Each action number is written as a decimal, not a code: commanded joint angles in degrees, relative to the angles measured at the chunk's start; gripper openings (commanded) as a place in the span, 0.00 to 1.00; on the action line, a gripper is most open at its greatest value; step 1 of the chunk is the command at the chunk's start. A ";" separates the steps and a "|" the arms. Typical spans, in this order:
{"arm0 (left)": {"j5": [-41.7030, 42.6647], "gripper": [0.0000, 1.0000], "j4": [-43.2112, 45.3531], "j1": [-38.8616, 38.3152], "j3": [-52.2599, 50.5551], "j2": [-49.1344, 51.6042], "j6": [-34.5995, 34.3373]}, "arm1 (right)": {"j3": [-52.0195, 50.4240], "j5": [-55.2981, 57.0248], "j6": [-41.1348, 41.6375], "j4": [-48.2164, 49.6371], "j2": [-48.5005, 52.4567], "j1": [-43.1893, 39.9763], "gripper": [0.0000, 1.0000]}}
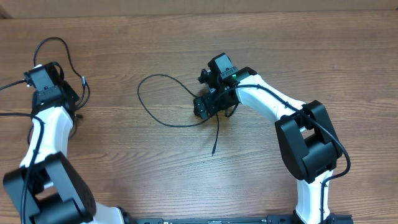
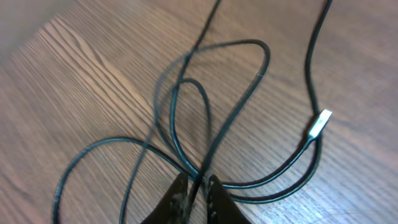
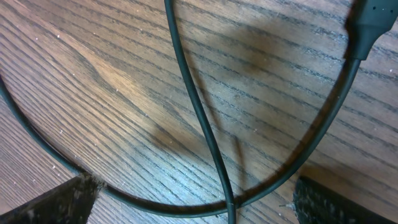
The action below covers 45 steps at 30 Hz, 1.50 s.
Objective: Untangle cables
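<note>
One thin black cable (image 1: 163, 77) lies in a loop at the table's middle, its tail ending near the front (image 1: 213, 151). My right gripper (image 1: 208, 107) is low over it and open. In the right wrist view the jaws (image 3: 193, 186) straddle two crossing strands (image 3: 205, 134) without touching them, and a black plug (image 3: 367, 25) lies at the top right. A second cable (image 1: 83, 87) is looped at the far left. My left gripper (image 1: 69, 102) is shut on one of its strands (image 2: 211, 124), pinched between the fingertips (image 2: 198, 183). Its silver-tipped plug (image 2: 319, 123) lies on the wood.
The wooden table (image 1: 124, 162) runs to a far edge along the top of the overhead view. A thicker black cord (image 1: 12, 84) runs off the left edge by the left arm. The right arm's white link (image 1: 267, 102) reaches over the table's middle right.
</note>
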 commanded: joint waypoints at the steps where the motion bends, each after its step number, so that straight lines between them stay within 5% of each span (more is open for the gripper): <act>1: 0.57 0.16 1.01 0.31 -0.68 3.72 0.76 | -0.63 -0.50 0.02 0.33 0.26 0.00 1.00; 3: 0.57 0.21 1.40 0.31 -0.68 4.87 0.76 | -0.63 -0.50 0.02 0.33 0.24 0.00 1.00; 8: 0.68 0.53 1.57 0.24 -0.68 5.53 0.74 | -0.63 -0.50 0.02 0.33 0.26 0.00 1.00; 17: 2.23 0.79 1.16 -0.31 -0.61 4.15 0.79 | -0.63 -0.50 0.02 0.33 0.26 0.00 1.00; 25: 26.18 0.91 2.03 -1.20 -0.61 -0.33 3.76 | -0.63 -0.50 0.02 0.33 0.26 0.00 1.00; 28: 34.42 0.81 2.16 -1.22 -0.61 -0.57 3.74 | -0.63 -0.48 0.02 0.33 0.26 0.00 1.00; 31: 36.11 0.04 1.40 -1.22 -0.61 -0.55 3.74 | -0.63 -0.50 0.02 0.33 0.26 0.00 1.00; 45: 31.30 0.11 -5.53 -1.27 -0.63 -0.52 0.72 | -0.63 -0.50 0.02 0.33 0.26 0.00 1.00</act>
